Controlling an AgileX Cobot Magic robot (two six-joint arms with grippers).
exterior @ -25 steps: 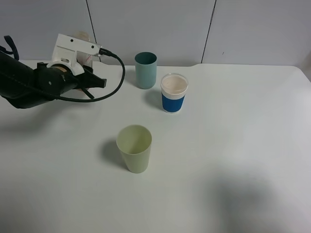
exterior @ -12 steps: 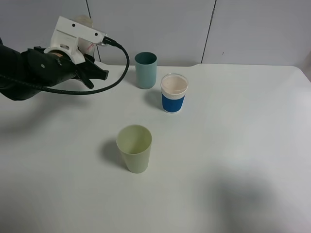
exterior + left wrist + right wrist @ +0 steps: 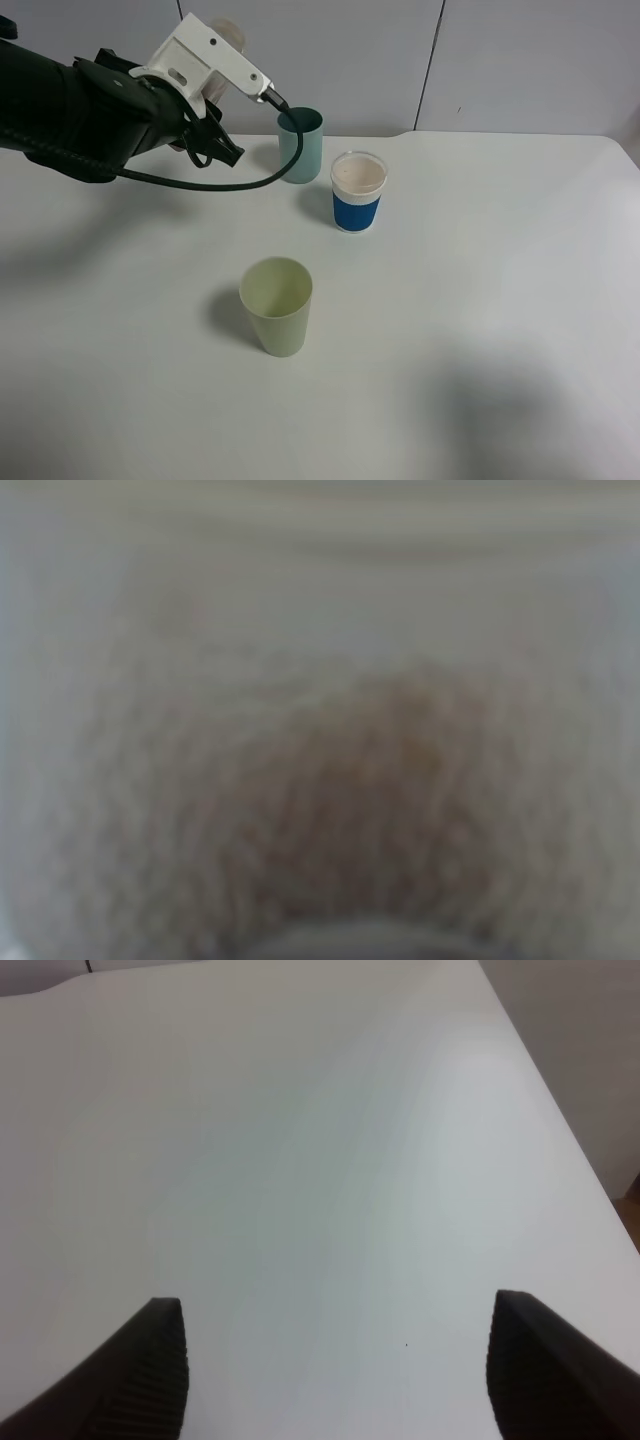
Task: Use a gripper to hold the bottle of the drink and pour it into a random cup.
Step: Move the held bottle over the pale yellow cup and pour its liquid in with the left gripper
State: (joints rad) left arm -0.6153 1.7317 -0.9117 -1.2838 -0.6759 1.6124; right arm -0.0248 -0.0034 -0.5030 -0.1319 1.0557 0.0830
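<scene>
Left tool (image 3: 205, 100) clamps one bottle (image 3: 226, 33); three cups: yellow-green (image 3: 277, 305), teal (image 3: 300, 145), blue-banded (image 3: 358, 195).

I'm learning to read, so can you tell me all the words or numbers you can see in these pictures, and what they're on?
No words or numbers can be read anywhere.
Label on the bottle: mostly hidden, too blurred to read.
The white cup with the blue band: no letters show.
The teal cup and the yellow-green cup: plain, nothing written.
Left wrist view: only blur.
</scene>
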